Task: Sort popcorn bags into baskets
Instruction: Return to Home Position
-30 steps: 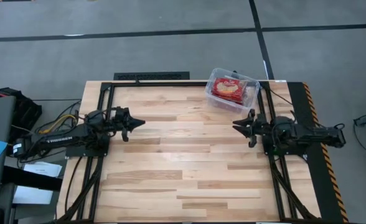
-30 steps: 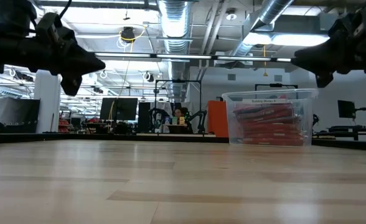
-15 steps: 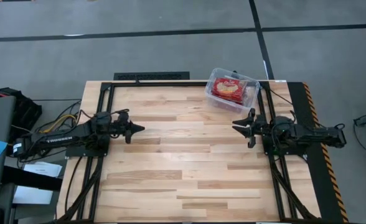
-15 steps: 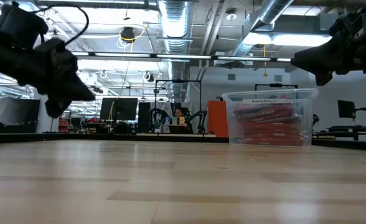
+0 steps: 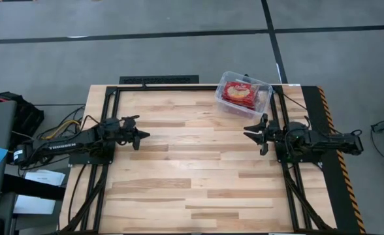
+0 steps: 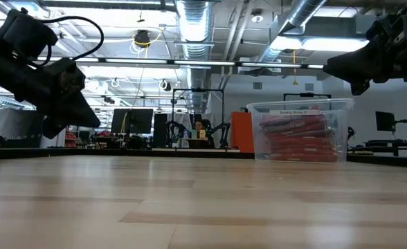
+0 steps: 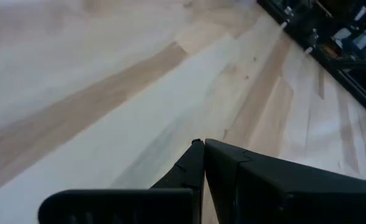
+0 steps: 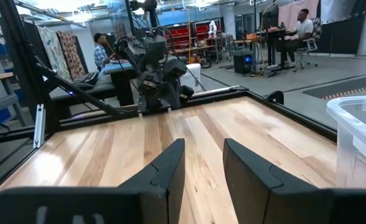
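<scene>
The clear tub [image 5: 265, 93] stands at the table's far right edge. It holds a stack of red popcorn bags [image 5: 239, 93], the top one with a yellow-cream oval. In the low view the bags [image 6: 300, 135] lie flat on one another inside the tub [image 6: 297, 108]. The tub's corner [image 8: 357, 134] shows in the right wrist view. My left gripper [image 5: 145, 136] hovers shut over bare wood at the table's left [image 7: 198, 144], tipped downward. My right gripper [image 5: 247, 130] hovers open [image 8: 203, 144] at the table's right, just on the near side of the tub, and holds nothing.
Black frame rails [image 5: 159, 79] run along the table's far, left and right edges. The left arm [image 8: 158, 68] shows across the table from the right wrist. People sit and stand at desks in the room beyond [image 8: 301, 25]. Bare wood lies between the two grippers.
My left gripper has sunk toward the table and tipped its fingers downward, drifting a little toward the near edge. The right arm, the tub and the bags have kept still.
</scene>
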Robot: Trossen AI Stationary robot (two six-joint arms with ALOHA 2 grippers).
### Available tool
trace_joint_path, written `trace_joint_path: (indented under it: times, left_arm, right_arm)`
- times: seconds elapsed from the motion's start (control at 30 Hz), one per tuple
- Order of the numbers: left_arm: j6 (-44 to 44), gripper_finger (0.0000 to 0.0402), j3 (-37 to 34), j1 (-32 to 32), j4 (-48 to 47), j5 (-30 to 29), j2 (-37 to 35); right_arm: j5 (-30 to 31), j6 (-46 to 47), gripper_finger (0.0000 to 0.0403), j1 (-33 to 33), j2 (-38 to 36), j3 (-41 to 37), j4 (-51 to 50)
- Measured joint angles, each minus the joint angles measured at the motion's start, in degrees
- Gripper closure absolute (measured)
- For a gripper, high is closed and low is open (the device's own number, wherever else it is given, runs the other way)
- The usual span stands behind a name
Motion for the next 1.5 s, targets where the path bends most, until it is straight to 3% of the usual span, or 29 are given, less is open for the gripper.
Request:
trace_joint_path:
  times: [0.13, 0.37, 0.93, 1.5]
  left_arm:
    - [0.0, 0.0401, -0.2, -1.7, -0.3, -3.5, -6.6]
    - [0.0, 0.0401, -0.2, -2.1, 0.0, -3.7, -22.5]
    - [-0.2, 0.0401, -0.2, -2.5, 0.1, -3.8, -21.4]
    - [-0.2, 0.0401, -0.2, -2.5, 0.1, -3.8, -21.4]
  right_arm:
    - [0.0, 0.0, 0.0267, 0.0, 0.0, 0.0, 0.0]
    - [0.0, 0.0, 0.0259, 0.0, 0.0, 0.0, 0.0]
    - [0.0, 0.0, 0.027, 0.0, 0.0, 0.0, 0.0]
    - [0.0, 0.0, 0.0255, 0.0, 0.0, -0.1, 0.1]
